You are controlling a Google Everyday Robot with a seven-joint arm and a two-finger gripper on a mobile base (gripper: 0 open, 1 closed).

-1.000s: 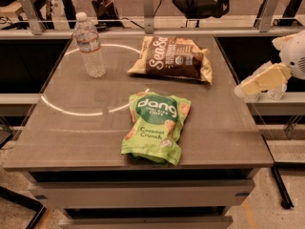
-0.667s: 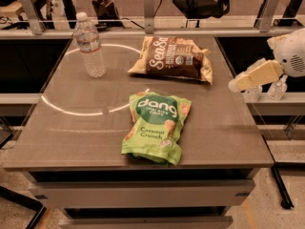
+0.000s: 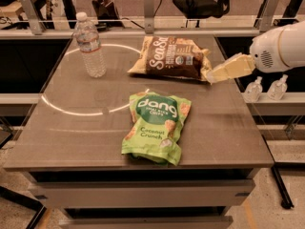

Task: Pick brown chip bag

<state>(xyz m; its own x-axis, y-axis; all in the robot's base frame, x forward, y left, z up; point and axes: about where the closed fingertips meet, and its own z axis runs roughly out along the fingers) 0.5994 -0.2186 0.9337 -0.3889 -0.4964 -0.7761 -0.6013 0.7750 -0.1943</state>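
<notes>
The brown chip bag [image 3: 172, 57] lies flat at the back middle of the table, dark brown with white script lettering and tan edges. The gripper [image 3: 220, 72] comes in from the right on a white arm [image 3: 281, 46]. Its pale fingers hover well above the table at the bag's right edge, very close to it. A bright green bag lettered dang [image 3: 156, 126] lies in the middle front of the table, apart from the gripper.
A clear water bottle [image 3: 89, 46] stands upright at the back left of the grey table [image 3: 71, 137]. Two small bottles [image 3: 266, 88] sit on a ledge to the right, under the arm. A rail with metal posts runs behind the table.
The gripper has moved left over the table's right edge, from beside the table to the brown bag's right end. The bags and bottle have not moved.
</notes>
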